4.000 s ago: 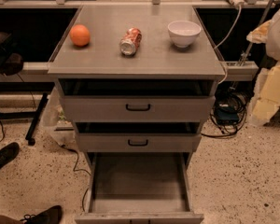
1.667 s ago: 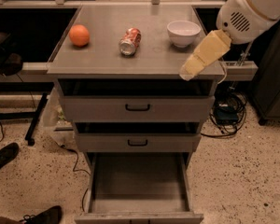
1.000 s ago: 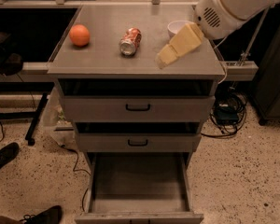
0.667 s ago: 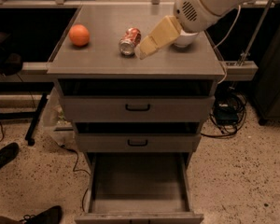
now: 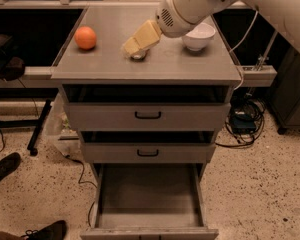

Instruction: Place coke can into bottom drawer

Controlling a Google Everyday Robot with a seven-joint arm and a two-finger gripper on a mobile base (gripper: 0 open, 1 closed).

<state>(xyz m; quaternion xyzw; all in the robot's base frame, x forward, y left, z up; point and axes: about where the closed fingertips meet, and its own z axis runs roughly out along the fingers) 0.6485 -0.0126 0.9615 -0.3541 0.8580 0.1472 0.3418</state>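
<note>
camera view: your gripper [image 5: 133, 46] covers the coke can [image 5: 139, 57], midway between the cabinet top's [image 5: 190, 66] side edges; grip state can't tell.

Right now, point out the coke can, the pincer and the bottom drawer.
coke can [image 5: 139, 57], camera view, its exposed silver end.
pincer [image 5: 130, 47], camera view, its tip, directly over the coke can.
bottom drawer [image 5: 149, 196], camera view, bare tray floor.

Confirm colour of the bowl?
White bowl, camera view; gripper is left of it, above the cabinet top.
</note>
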